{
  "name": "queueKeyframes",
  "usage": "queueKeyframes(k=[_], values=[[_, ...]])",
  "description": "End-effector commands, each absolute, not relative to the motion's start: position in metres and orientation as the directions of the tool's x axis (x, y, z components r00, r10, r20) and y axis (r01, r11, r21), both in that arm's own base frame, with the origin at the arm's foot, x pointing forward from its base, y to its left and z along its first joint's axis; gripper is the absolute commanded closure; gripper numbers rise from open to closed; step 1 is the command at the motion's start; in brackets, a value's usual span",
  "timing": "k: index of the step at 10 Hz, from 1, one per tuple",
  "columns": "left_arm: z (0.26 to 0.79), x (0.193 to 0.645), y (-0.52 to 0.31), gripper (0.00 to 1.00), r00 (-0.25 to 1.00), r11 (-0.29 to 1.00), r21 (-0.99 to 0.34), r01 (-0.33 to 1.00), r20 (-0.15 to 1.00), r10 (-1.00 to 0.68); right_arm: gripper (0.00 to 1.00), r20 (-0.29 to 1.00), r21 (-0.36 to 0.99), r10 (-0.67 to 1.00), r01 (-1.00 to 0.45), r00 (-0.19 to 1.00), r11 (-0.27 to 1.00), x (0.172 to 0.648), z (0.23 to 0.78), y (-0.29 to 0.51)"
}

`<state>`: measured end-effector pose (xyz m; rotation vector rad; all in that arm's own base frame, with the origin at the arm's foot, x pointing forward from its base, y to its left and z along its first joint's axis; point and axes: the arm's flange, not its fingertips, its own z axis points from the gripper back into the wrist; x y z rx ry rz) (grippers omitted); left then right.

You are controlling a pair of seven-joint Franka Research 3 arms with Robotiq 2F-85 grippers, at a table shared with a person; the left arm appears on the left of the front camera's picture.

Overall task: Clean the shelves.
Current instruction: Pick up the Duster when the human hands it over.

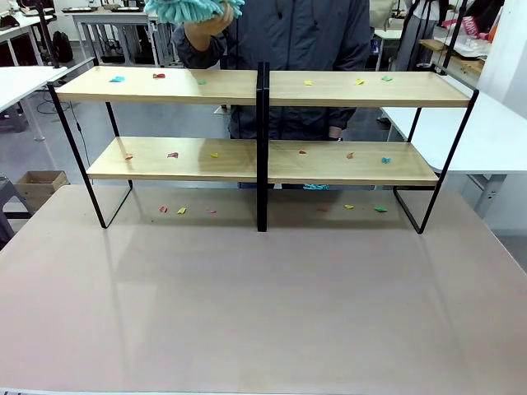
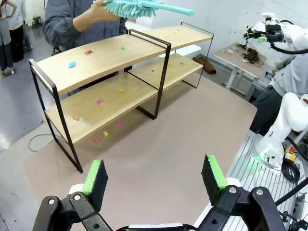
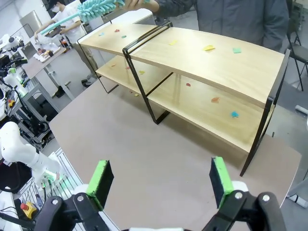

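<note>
While the shelves [image 1: 239,86] stand across the far half of the worktop [image 1: 263,313], long axis left to right, open front toward the robot, the left hand [image 2: 155,172] and right hand [image 3: 161,169] hover with jaws spread wide, empty. A person [image 1: 305,33] behind, partly hidden by the boards, holds a teal duster [image 1: 193,8] cut off at the top edge.

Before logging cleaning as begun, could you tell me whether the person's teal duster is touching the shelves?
Apart. The front view shows the duster held above the shelves, with the person's jacket visible in the gap between them.
</note>
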<state>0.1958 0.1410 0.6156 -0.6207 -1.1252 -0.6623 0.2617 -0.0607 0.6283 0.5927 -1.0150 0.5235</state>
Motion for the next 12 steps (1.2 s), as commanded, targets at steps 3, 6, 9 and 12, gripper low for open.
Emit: queueKeyframes(k=[3, 6, 9, 12], values=[[0.618, 0.197, 0.138, 0.00, 0.270, 0.647, -0.105, 0.755, 0.949, -0.161, 0.00, 0.892, 0.214, 0.127, -0.652, 0.434, 0.727, 0.261, 0.628, -0.061], [0.641, 0.251, 0.120, 0.00, 0.603, 0.417, -0.559, 0.716, 0.797, 0.034, 0.00, 0.892, 0.214, 0.127, -0.652, 0.434, 0.727, 0.261, 0.628, -0.061], [0.688, 0.392, 0.058, 0.00, 0.888, 0.149, -0.933, 0.327, 0.357, 0.289, 0.00, 0.892, 0.214, 0.127, -0.652, 0.434, 0.727, 0.261, 0.628, -0.061], [0.659, 0.346, 0.047, 0.00, 0.711, 0.243, -0.717, 0.653, 0.691, 0.130, 0.00, 0.892, 0.214, 0.127, -0.652, 0.434, 0.727, 0.261, 0.628, -0.061]])
